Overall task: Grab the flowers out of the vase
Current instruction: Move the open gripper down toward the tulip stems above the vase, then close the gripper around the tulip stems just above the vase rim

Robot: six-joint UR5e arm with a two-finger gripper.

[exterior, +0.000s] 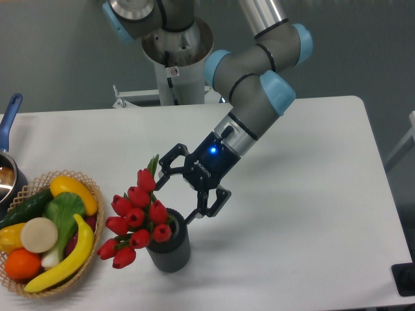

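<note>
Your hand (176,195) hangs open, fingers spread; the flowers (137,220) in the vase (170,248) sit just beside its fingertips.

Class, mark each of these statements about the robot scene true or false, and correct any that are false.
1. The flowers are standing in the vase. True.
2. The gripper is shut on the flowers. False: its jaws are open, just right of the buds.
3. A wicker basket of fruit and vegetables sits left of the vase. True.
4. The vase lies tipped over on the table. False: it stands upright.
5. The flowers are yellow. False: the buds are red.
</note>
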